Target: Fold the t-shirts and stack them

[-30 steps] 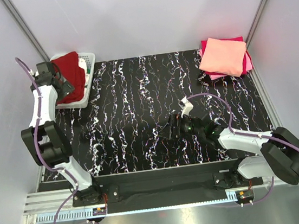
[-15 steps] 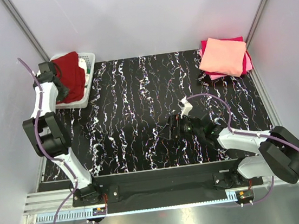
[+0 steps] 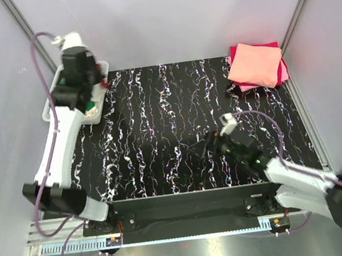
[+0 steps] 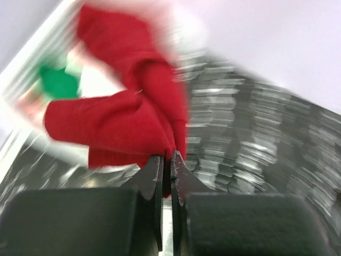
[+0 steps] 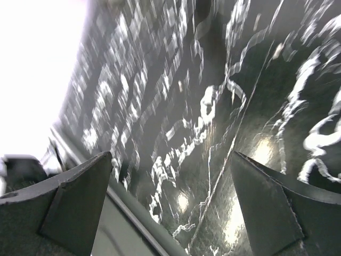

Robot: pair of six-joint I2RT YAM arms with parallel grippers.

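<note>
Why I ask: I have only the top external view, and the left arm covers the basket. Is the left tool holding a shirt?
Observer: Yes. The left wrist view shows the left tool shut on a fold of the dark red t-shirt.
Operator: Anything else near it?
Observer: Green cloth shows beyond the red one, blurred.
Operator: And the right tool?
Observer: In its wrist view the right tool is open, with only the marbled table between its fingers.
</note>
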